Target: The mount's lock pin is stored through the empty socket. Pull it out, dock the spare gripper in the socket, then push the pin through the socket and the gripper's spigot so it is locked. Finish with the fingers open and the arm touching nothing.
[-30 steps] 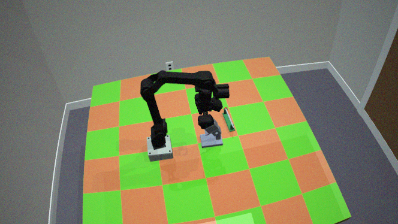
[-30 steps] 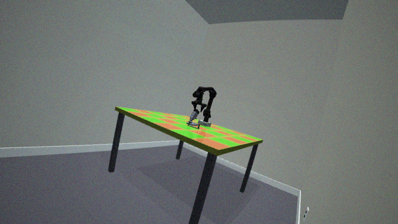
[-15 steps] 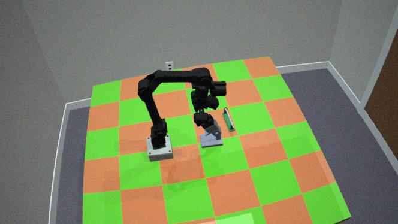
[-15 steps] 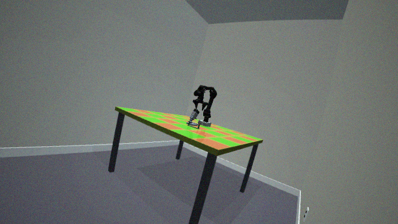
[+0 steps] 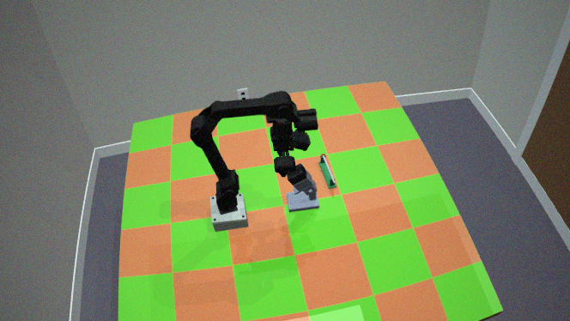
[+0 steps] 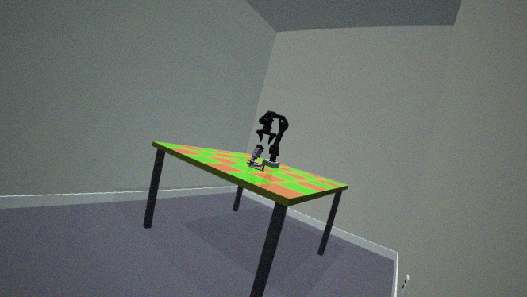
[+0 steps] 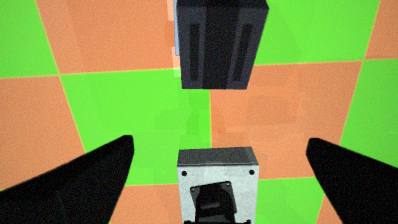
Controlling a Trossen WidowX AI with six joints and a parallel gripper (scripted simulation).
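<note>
My gripper is open and empty, with its fingertips above the spare gripper. The spare gripper, a dark and grey block, leans at a slant with its lower end at the blue-grey mount. Its spigot and the socket are too small or hidden to tell how fully it sits. A green holder lies beside the mount in the top view, bearing a thin white rod with a red end, seemingly the lock pin. No pin is visible through the socket.
The arm's grey base plate is bolted beside the mount, and also shows at the bottom of the wrist view. Everything stands on a green and orange checkered table. A wall stands behind the table.
</note>
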